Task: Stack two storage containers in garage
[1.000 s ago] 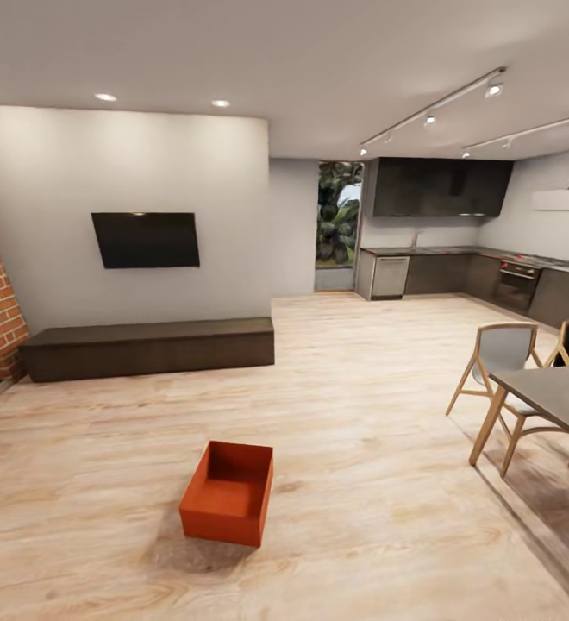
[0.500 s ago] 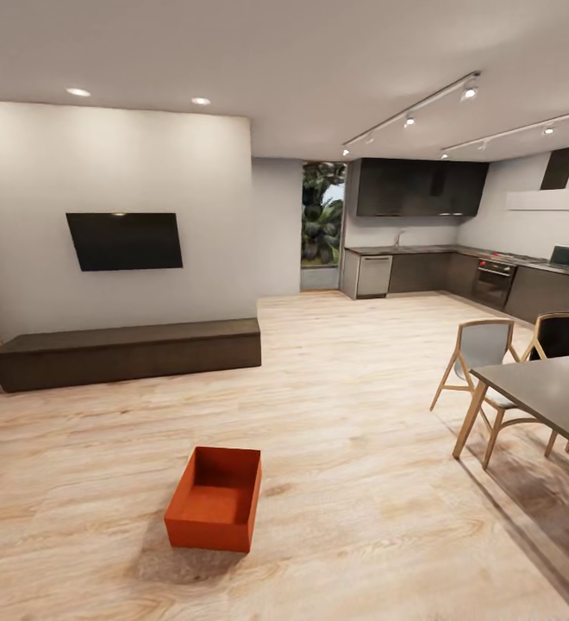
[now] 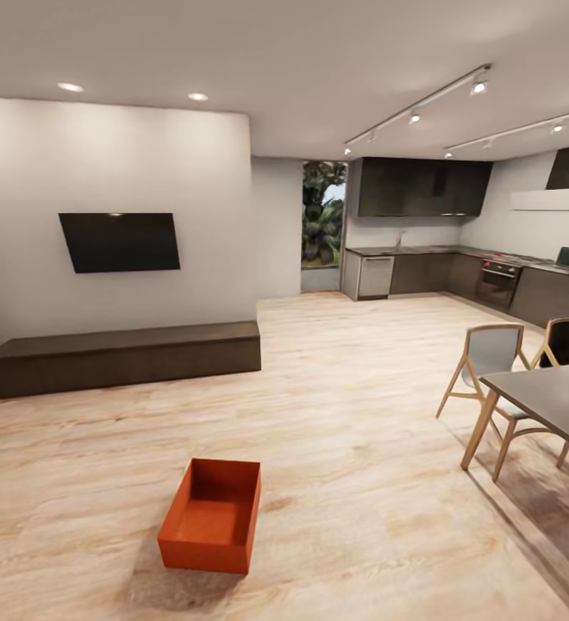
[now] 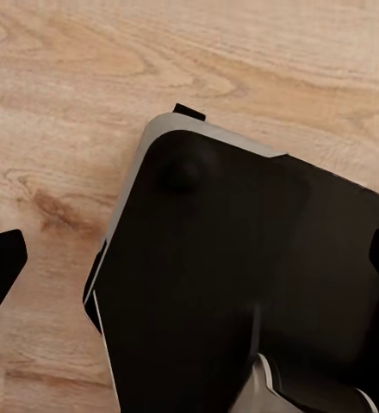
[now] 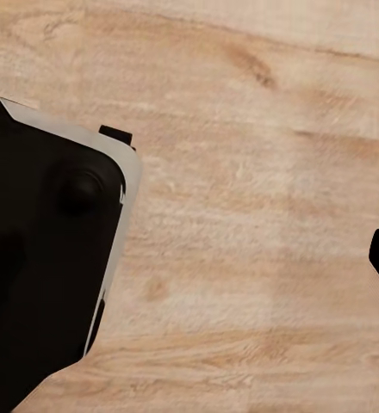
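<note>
Bin on light plank floor, open-top, orange-red, rectangular, straight-walled; apart from both jaws. Left jaws spread wide, dark tips at frame edges over black base. Right jaws: one tip visible, spread undeterminable.

I see a black TV on the white wall, a long dark bench under it, a grey table with two chairs, dark kitchen cupboards far back
</note>
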You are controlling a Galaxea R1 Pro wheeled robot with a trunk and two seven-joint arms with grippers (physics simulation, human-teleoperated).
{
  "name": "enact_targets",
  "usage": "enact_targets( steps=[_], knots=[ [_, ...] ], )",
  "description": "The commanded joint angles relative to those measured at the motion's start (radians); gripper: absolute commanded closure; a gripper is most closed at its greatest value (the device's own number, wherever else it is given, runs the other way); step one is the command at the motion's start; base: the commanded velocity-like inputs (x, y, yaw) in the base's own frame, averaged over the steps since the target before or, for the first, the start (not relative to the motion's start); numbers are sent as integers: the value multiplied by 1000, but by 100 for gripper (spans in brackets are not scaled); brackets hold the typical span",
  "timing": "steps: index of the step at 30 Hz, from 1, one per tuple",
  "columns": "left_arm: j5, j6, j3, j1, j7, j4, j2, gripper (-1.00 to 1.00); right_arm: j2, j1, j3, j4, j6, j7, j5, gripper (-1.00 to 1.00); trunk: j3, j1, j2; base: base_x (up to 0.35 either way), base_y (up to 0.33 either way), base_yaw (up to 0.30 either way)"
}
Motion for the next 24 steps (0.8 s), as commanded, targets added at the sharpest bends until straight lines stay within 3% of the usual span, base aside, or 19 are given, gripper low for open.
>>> enact_targets(
  steps=[1, 24],
  knots=[
    [0, -2, 3, 0, 1, 0, 0, -100, 0, -1, 3, 3, -4, -4, 5, -100, 0, 1, 0, 320, 98, 0],
    [1, -1, 4, 0, 3, 0, -1, -100, -1, -1, 5, 3, -1, -3, 5, -100, 0, 1, 0, 275, 229, 0]
  ],
)
